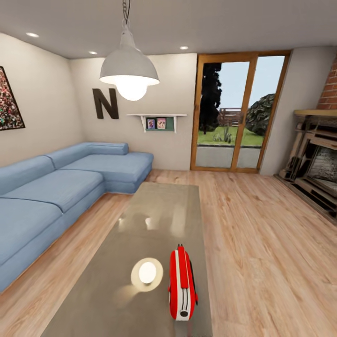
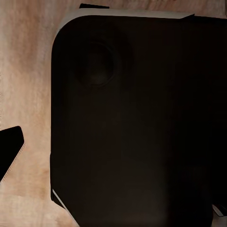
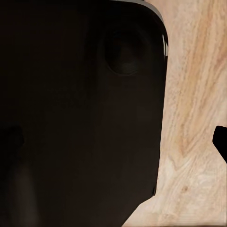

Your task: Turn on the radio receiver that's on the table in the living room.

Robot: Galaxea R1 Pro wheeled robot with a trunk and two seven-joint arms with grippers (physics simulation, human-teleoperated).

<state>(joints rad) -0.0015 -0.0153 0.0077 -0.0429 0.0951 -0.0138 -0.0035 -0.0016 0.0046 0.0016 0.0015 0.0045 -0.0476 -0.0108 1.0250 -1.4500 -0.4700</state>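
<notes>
Blue sofa (image 1: 56, 187) at left, on the wood floor (image 1: 262, 234). Grey-brown glossy tabletop (image 1: 159, 210) centre; a lamp (image 1: 129, 70) hangs above it. Red radio (image 1: 181, 285) stands on the near end, right of the lamp's reflection. Glass doors (image 1: 238, 112), brick fireplace (image 1: 318, 159) further right. Fingers' state on both arms: cannot tell; wrist views dark.

The table (image 1: 159, 220) runs lengthwise down the middle of the living room floor (image 1: 262, 243). The radio receiver (image 1: 181, 284) stands on its near end, just right of a round disc (image 1: 147, 274). The sofa (image 1: 56, 187) lies left of the table, the fireplace (image 1: 316, 159) well right, the glass doors (image 1: 236, 112) behind.
</notes>
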